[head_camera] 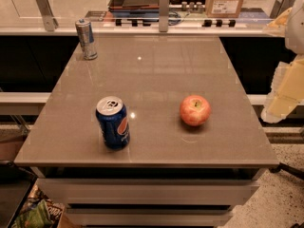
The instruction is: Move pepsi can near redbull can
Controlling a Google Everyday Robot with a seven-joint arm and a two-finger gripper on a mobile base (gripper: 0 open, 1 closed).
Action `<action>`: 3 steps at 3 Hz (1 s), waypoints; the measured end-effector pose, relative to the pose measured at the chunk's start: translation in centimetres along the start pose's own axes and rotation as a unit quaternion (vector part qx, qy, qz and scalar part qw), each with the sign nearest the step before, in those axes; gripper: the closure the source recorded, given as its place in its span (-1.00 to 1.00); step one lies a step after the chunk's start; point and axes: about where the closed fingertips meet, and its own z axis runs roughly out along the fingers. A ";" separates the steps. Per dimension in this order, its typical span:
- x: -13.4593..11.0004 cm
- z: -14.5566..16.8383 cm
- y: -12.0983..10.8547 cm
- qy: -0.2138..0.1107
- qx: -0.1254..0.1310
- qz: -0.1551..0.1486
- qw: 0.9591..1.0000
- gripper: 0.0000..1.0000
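One short dark-blue pepsi can [113, 123] stands front-left on the glossy grey worktop [156, 70]. One slim silver-and-blue redbull can [86, 39] stands at the far left corner, well apart. One round red apple [194, 110] sits to the right. The pale claw [285, 96] hangs beyond the right edge; clenched or released, I cannot tell.

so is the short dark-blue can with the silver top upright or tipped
Upright: the short dark-blue pepsi can stands on its base, silver top up; the gripper is off at the right edge.
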 end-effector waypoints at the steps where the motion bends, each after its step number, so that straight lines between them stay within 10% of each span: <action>1: 0.0 0.0 0.0 0.000 0.000 0.000 1.000 -1.00; 3: -3.8 1.0 3.5 -0.068 -0.040 -0.024 0.997 -1.00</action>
